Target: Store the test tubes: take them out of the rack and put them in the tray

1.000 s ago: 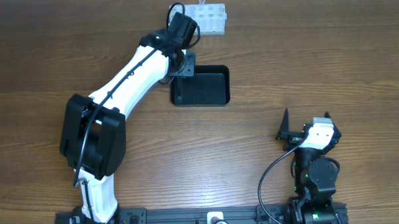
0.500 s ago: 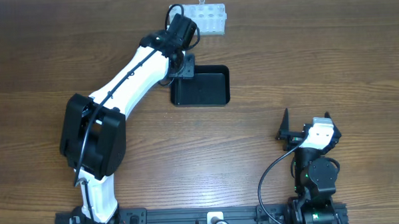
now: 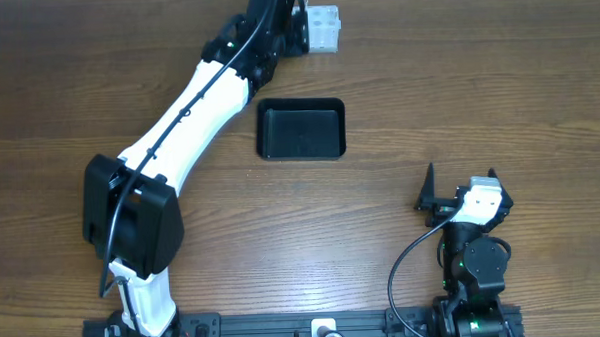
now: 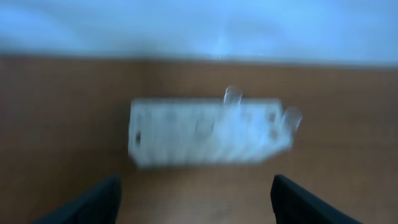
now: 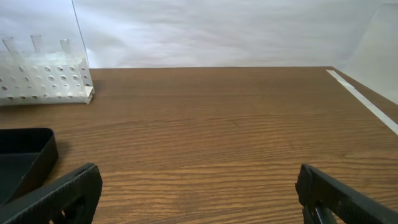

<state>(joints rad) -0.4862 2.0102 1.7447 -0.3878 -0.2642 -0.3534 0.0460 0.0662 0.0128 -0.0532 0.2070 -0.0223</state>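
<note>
The white test tube rack (image 3: pixel 321 29) stands at the far edge of the table, with clear tubes (image 5: pixel 36 42) sticking up out of it. The left wrist view shows it blurred, as rack (image 4: pixel 208 132) with two tubes (image 4: pixel 232 96) visible. My left gripper (image 4: pixel 194 208) is open, just short of the rack's long side, with nothing between its fingers. The black tray (image 3: pixel 301 128) lies nearer the middle and looks empty. Near its base at the table's near right, my right gripper (image 3: pixel 459 183) stands open and holds nothing, far from both rack (image 5: pixel 43 78) and tray (image 5: pixel 22 155).
The left arm (image 3: pixel 193 102) stretches diagonally from its base to the rack, passing left of the tray. Bare wood surrounds the tray. A pale wall rises behind the table's far edge (image 5: pixel 205 66).
My left arm has swung away from the tray's left edge and up to the rack, leaving the whole tray uncovered. The right arm has not moved.
</note>
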